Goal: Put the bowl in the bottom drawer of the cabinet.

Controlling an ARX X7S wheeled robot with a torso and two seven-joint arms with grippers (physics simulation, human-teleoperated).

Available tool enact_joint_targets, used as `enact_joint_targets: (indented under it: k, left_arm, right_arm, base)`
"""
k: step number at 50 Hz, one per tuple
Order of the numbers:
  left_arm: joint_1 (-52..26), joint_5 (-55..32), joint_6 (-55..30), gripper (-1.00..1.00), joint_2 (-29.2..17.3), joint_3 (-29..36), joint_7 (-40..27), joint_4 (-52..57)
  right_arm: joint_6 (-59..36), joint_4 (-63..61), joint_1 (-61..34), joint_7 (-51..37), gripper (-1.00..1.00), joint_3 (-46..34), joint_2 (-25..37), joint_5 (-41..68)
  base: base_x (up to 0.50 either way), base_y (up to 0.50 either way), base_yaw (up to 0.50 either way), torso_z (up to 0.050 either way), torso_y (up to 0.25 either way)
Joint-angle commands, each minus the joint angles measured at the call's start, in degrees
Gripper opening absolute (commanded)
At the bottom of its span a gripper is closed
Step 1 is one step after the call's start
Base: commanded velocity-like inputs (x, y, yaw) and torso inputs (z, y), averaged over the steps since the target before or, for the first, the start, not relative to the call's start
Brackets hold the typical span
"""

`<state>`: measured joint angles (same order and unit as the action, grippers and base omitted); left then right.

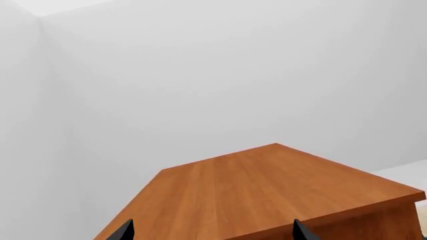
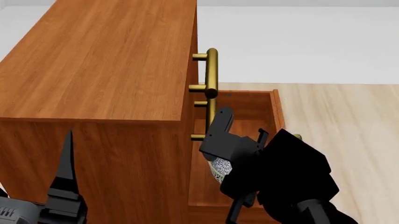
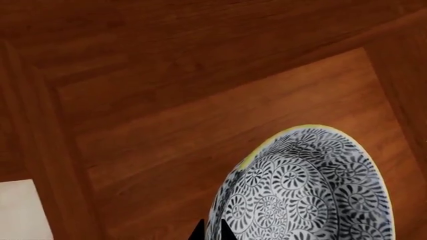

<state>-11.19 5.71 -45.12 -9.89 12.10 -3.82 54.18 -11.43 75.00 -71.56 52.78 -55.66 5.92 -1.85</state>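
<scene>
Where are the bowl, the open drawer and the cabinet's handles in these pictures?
bowl (image 3: pixel 307 190): right wrist view, on its patterned inside.
drawer (image 2: pixel 249 116): head view, on the bare floor of the pulled-out bottom drawer.
handle (image 2: pixel 212 70): head view, on the brass bar of the uppermost handle.

Pale wood-plank floor carrying the reddish-brown cabinet, whose flat top is bare. The bottom drawer stands pulled open over the floor, its wooden base visible inside.
</scene>
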Motion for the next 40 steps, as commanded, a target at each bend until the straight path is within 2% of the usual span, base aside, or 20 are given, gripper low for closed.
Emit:
enact_joint_targets:
  k: [1,10,11,40]
  left_arm:
    - [-0.08,-0.44,0.11,1.00,-0.16,-0.16,-0.25,0.24]
    - [-0.07,-0.78,0.01,1.00,-0.35,-0.19,-0.50,0.39]
    - [-0.09,-0.76,-0.02,1.00,-0.38,-0.11,-0.56,0.42]
    - [-0.01,-1.17,0.53,1.00,-1.25,0.38,-1.70,0.11]
  right_arm:
    - [-0.48,-0.02,0.92,1.57,-1.00,-0.02,-0.03,1.88]
    - [-0.33,-0.02,1.04,1.60,-1.00,-0.02,-0.10,1.86]
    - [-0.54,-0.02,0.91,1.45,1.00,0.04,-0.10,1.88]
    - [0.52,-0.02,-0.20,0.62,1.00,0.66,-0.34,2.11]
  base:
    - [0.00,0.00,0.00,0.000,0.000]
    - [0.00,0.00,0.00,0.000,0.000]
    - [0.00,0.00,0.00,0.000,0.000]
    - [0.00,0.00,0.00,0.000,0.000]
